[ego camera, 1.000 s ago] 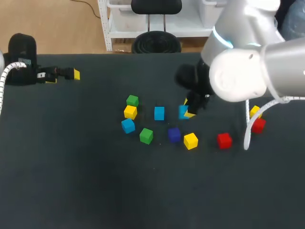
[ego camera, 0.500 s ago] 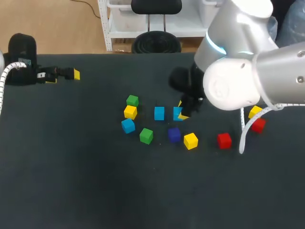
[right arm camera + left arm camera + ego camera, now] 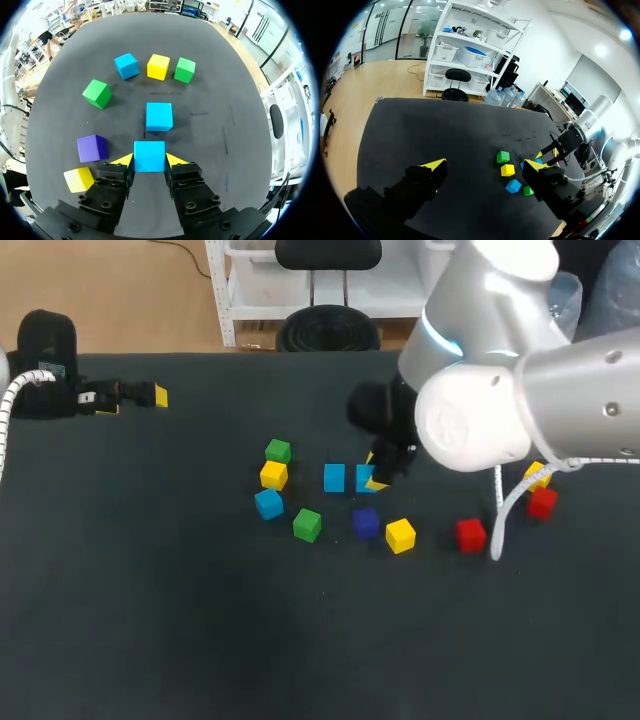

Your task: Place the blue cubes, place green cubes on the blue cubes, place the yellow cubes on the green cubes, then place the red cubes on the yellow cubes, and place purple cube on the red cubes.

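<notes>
My right gripper (image 3: 371, 476) is shut on a blue cube (image 3: 149, 155), low over the table; in the head view this cube (image 3: 364, 478) sits just right of a second blue cube (image 3: 334, 477). In the right wrist view that second blue cube (image 3: 159, 116) lies straight ahead of the held one, a small gap apart. A third blue cube (image 3: 268, 504) lies further left, near a yellow cube (image 3: 273, 475) and two green cubes (image 3: 278, 451) (image 3: 307, 525). A purple cube (image 3: 365, 523) and a yellow cube (image 3: 400, 535) lie in front. My left gripper (image 3: 485, 167) stands open and empty at the far left.
Two red cubes (image 3: 470, 533) (image 3: 542, 502) and another yellow cube (image 3: 537, 475) lie to the right, partly behind my right arm's cable. The black table (image 3: 200, 620) has bare room at the front and left.
My right arm has carried the blue cube leftward, closer to the second blue cube. The left arm has not moved.
</notes>
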`<state>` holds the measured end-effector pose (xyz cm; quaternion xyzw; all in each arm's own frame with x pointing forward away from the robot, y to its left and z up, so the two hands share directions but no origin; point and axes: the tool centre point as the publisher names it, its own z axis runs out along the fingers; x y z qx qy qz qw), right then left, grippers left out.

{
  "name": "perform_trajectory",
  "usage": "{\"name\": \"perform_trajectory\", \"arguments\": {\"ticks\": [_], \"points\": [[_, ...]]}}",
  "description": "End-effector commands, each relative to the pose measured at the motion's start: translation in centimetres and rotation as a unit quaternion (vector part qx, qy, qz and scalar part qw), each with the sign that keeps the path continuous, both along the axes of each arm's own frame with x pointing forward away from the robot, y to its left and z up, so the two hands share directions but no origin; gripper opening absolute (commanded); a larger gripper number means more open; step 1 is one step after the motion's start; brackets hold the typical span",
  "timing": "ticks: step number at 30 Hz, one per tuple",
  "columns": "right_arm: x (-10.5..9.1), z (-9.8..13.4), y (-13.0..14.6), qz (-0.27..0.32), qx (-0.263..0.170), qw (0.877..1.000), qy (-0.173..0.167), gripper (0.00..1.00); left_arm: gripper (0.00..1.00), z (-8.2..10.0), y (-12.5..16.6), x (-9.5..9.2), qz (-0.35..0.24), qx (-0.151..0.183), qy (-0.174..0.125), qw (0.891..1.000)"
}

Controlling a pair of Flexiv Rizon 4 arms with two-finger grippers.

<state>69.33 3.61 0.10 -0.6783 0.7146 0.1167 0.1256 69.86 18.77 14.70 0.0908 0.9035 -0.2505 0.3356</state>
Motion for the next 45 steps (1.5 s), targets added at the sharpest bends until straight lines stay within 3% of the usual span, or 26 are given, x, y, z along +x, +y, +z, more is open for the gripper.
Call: {"name": "perform_trajectory", "arguments": {"ticks": [1, 45], "points": [[0.3, -0.2, 0.1, 0.001, 0.0, 1.0, 0.003, 0.0, 1.0, 0.2, -0.2, 0.0, 0.003, 0.005, 0.004, 1.0], [1.3, -1.1, 0.1, 0.009, -0.002, 1.0, 0.007, 0.03, 1.0, 0.2, -0.2, 0.0, 0.003, 0.005, 0.004, 1.0]]}}
